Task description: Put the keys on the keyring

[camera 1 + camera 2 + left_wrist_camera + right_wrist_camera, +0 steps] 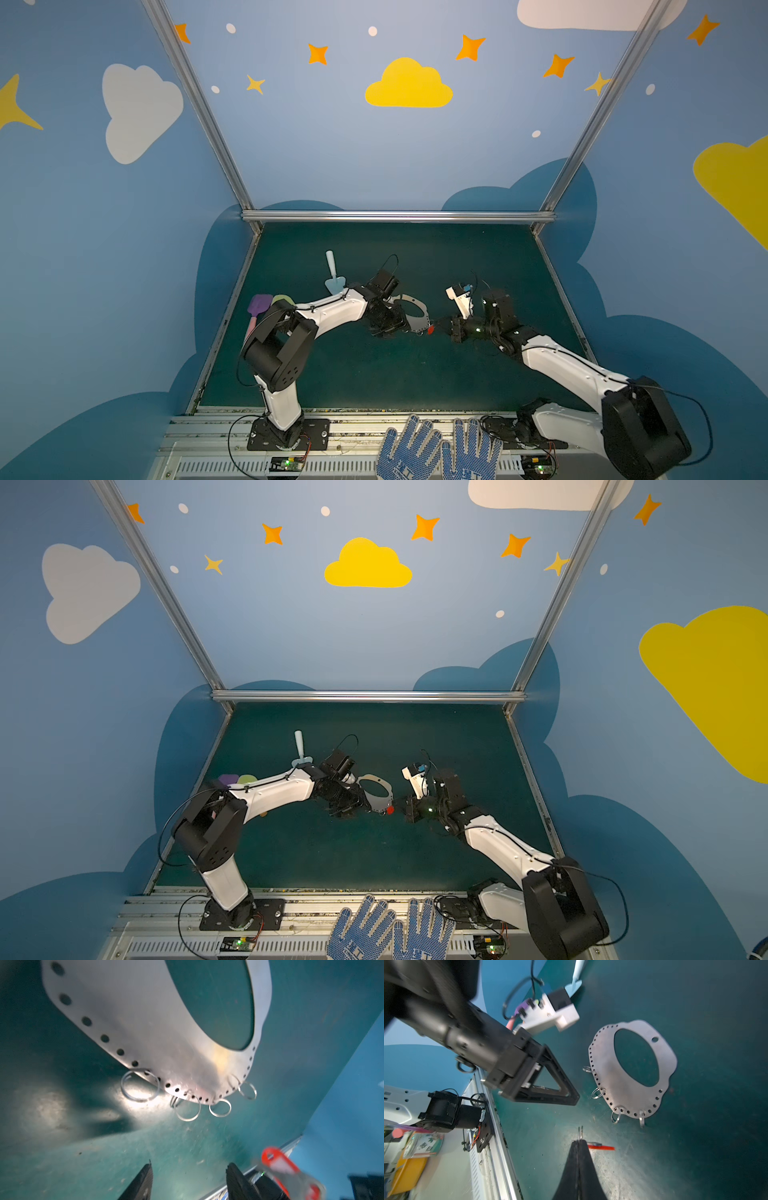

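The keyring is a flat grey oval plate with a large hole, lying on the green mat mid-table. Several small wire rings hang from its holed rim. My left gripper is open and empty just beside the plate's near-left edge. The key has a red-orange head. It hangs at the tip of my right gripper, which is shut on its thin wire loop, close to the plate's ringed edge.
A light blue toy shovel lies behind the left arm. Purple and green ones lie by the left wall. Blue dotted gloves rest on the front rail. Metal frame rails border the mat.
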